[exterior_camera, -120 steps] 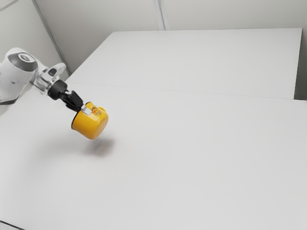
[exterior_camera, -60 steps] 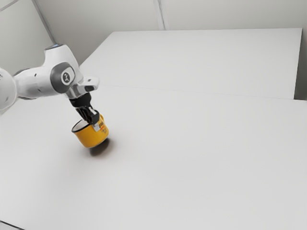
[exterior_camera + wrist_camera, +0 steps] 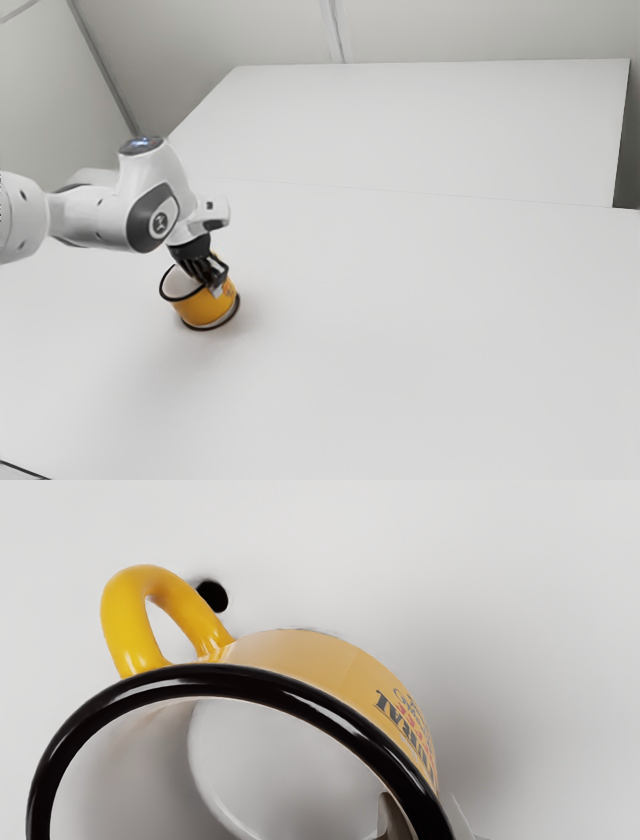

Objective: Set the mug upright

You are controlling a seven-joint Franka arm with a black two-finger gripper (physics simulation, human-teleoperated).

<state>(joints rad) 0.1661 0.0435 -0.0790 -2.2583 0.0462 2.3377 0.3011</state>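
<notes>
Pale, plain tabletop (image 3: 430, 350). Exterior view: arm (image 3: 105, 212) comes in from the view's left, wrist bent over, gripper (image 3: 214, 288) angled down at the mug (image 3: 203, 309). Mug's low, mouth tipped toward the view's left; base contact unclear. Wrist view: gripper pinches the wall, one finger inside the rim (image 3: 235, 677), one outside. I'd level the base slowly, seat it flat, then release without dragging the rim

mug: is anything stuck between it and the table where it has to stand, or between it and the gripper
Nothing visible stands between the mug and the table below it. Nothing separates it from the gripper either: one finger is inside the mug, one outside, gripping its wall.
</notes>
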